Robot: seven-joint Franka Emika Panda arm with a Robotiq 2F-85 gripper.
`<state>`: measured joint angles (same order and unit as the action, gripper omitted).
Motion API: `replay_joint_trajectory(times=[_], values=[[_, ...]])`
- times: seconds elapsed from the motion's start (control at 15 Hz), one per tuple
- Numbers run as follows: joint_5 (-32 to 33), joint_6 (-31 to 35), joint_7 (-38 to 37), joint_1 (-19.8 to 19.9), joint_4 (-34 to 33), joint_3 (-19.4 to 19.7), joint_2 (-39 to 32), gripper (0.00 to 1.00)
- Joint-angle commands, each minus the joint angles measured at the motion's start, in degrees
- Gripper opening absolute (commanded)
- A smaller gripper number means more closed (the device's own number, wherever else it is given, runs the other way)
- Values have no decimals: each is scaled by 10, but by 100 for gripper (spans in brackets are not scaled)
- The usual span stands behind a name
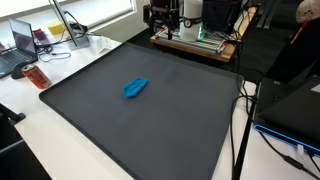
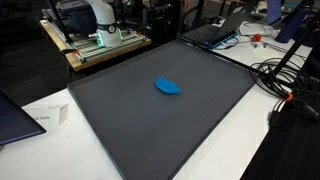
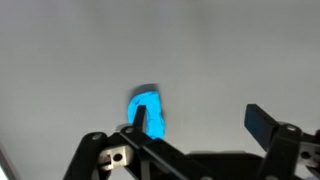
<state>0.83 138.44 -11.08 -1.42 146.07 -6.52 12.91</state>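
Observation:
A small crumpled blue object (image 1: 135,88) lies near the middle of a large dark grey mat (image 1: 150,120), and shows in both exterior views (image 2: 167,86). In the wrist view my gripper (image 3: 200,112) is open and empty, held above the mat. The blue object (image 3: 155,105) lies beyond the left fingertip, apart from it and partly covered by it. In an exterior view the gripper (image 1: 163,15) hangs dark at the mat's far edge, near the robot's base.
The mat (image 2: 200,120) rests on a white table. A laptop (image 1: 20,45) and a red item (image 1: 37,75) sit beside one edge. Another laptop (image 2: 215,30), cables (image 2: 285,75) and a paper slip (image 2: 45,118) lie around it.

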Motion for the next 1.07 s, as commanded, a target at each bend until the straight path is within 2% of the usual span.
replay_joint_trajectory(times=[0.0, 0.27, 0.67, 0.93, 1.0], values=[[55, 31, -62, 11, -35, -7, -68, 100], [151, 43, -148, 5, -64, -4, -129, 100], [293, 44, -274, -22, -101, 24, -197, 100], [337, 47, -316, -38, -119, 46, -227, 100], [314, 49, -286, -38, -120, 44, -234, 100]])
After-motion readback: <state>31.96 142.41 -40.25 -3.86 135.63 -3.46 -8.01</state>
